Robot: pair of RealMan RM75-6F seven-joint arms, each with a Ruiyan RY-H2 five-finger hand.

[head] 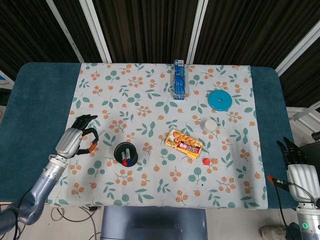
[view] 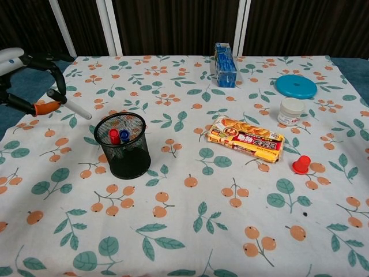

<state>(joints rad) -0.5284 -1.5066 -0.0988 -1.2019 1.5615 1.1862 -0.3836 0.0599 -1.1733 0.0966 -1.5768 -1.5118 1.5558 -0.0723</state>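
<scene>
My left hand (head: 76, 140) hovers over the left part of the flowered cloth (head: 150, 190), just left of the black mesh pen cup (head: 125, 153). It pinches a white marker with a black end (view: 74, 109), which slants down toward the cup (view: 122, 145); the black end (head: 91, 148) shows by the fingers. A red and a blue marker stand in the cup. In the chest view the left hand (view: 26, 78) is at the left edge. My right hand (head: 300, 173) hangs off the table's right front corner, fingers straight, holding nothing.
A yellow snack packet (head: 184, 143) lies mid-table, with a small red cap (head: 206, 161) beside it. A white jar (head: 210, 125), a blue disc (head: 219, 100) and an upright blue box (head: 179, 80) stand toward the back right.
</scene>
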